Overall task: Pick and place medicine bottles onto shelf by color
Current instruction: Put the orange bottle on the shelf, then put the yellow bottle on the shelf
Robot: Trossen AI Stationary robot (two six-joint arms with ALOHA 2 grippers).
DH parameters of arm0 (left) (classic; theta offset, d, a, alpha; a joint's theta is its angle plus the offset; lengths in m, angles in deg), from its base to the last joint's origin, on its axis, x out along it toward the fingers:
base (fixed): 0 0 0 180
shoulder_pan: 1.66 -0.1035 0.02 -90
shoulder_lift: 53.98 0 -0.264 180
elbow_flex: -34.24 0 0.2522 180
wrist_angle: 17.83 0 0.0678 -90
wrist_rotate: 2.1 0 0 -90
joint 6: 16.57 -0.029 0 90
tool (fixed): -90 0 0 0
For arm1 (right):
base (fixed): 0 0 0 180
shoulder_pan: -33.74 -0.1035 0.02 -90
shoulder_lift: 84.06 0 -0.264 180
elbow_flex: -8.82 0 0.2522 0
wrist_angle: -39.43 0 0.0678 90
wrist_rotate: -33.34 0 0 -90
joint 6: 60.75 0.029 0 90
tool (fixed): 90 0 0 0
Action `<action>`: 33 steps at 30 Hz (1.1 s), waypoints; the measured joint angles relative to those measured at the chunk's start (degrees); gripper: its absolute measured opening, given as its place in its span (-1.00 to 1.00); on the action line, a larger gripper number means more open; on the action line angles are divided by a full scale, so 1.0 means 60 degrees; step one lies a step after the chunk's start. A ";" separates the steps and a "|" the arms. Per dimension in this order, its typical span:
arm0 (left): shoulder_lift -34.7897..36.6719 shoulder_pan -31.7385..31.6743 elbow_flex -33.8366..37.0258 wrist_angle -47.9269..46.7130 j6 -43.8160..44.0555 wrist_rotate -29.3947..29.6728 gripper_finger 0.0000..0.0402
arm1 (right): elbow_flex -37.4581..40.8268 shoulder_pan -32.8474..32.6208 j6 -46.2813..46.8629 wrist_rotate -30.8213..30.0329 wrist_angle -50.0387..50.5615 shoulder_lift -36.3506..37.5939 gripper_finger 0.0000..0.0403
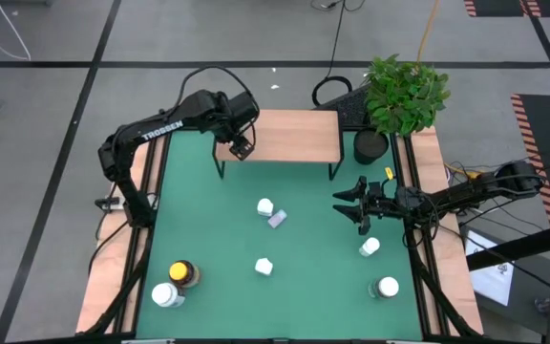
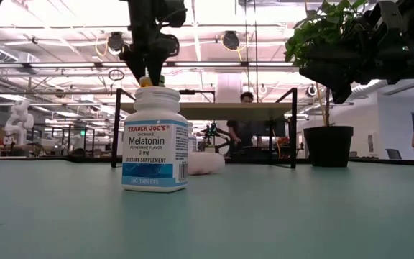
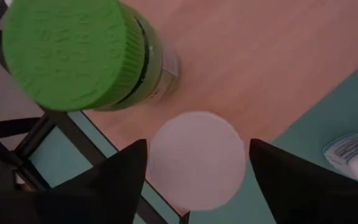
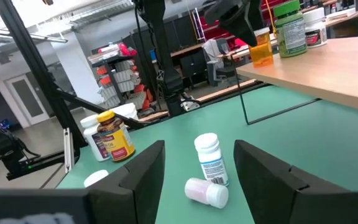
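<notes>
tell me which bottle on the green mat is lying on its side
The pale lilac bottle mid-mat, tipped over beside an upright white bottle; the other loose bottles appear to stand upright.

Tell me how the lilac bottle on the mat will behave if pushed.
The lilac bottle lies on its side on the green mat, so a push would probably roll it. It looks like small plastic, likely light and rigid. The white bottle beside it might get knocked.

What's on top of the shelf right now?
On the shelf: a green bottle, a white bottle, and an orange bottle. The orange bottle is set down.
</notes>
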 joint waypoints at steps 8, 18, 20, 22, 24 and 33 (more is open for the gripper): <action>0.0776 0.0167 0.0004 -0.0083 0.0134 0.0383 0.67 | -0.0002 0.0000 0.0004 -0.0001 0.0000 -0.0002 -0.07; 0.2236 0.1790 0.0028 -0.0852 0.0563 0.2026 0.73 | -0.0002 0.0000 0.0007 -0.0001 0.0000 -0.0003 -0.07; 0.2604 0.2656 0.0297 -0.0976 0.1142 0.2544 0.73 | 0.0001 0.0000 0.0043 0.0004 0.0003 -0.0003 -0.07; 0.3061 0.3660 0.0840 -0.0943 0.1860 0.2890 0.73 | -0.0001 0.0000 0.0073 0.0019 0.0002 -0.0004 -0.07; 0.3393 0.4805 0.1580 -0.0859 0.2776 0.3006 0.73 | 0.0001 0.0000 0.0061 0.0020 0.0004 0.0000 -0.07; 0.3776 0.9183 0.4508 -0.0474 0.7343 0.2408 0.73 | -0.0001 -0.0004 0.0044 0.0082 0.0073 -0.0004 -0.07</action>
